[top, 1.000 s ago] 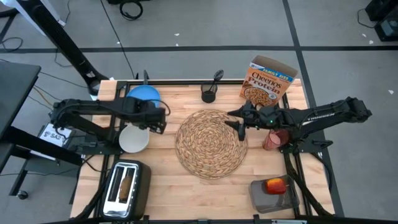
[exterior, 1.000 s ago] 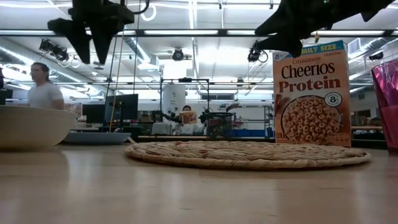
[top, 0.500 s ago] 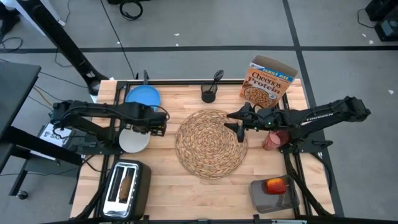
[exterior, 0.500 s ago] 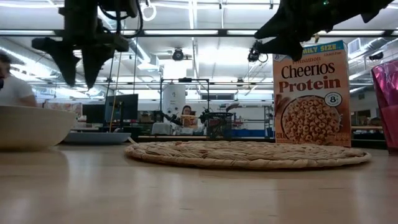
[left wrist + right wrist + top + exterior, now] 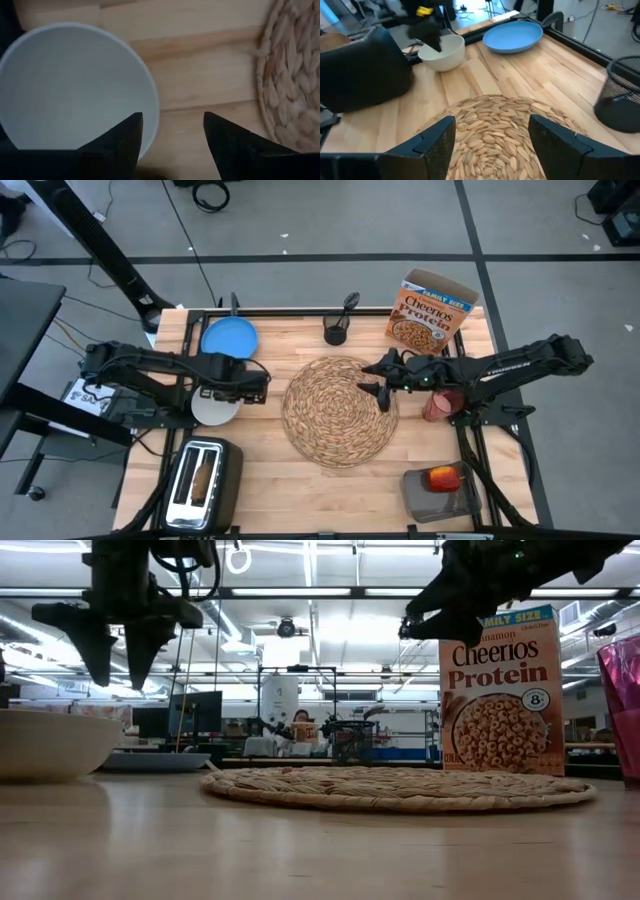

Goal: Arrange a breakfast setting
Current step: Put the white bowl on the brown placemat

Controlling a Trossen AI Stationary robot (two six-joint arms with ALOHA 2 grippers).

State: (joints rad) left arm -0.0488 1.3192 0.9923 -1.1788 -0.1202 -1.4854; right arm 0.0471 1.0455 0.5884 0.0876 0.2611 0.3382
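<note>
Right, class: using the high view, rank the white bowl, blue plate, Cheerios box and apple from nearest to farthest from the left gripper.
From the left gripper:
1. White bowl, just beside it on the left side.
2. Blue plate, at the back left.
3. Cheerios box, at the back right.
4. Apple, at the front right corner.

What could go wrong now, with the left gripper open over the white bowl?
1. The left gripper hangs open over the rim of the white bowl. A grip on the thin rim may slip or tip the bowl.
2. The blue plate lies close behind the bowl; a sideways push might knock it.
3. The right gripper hangs over the woven placemat's edge, so the arms might collide if the bowl goes there.
</note>
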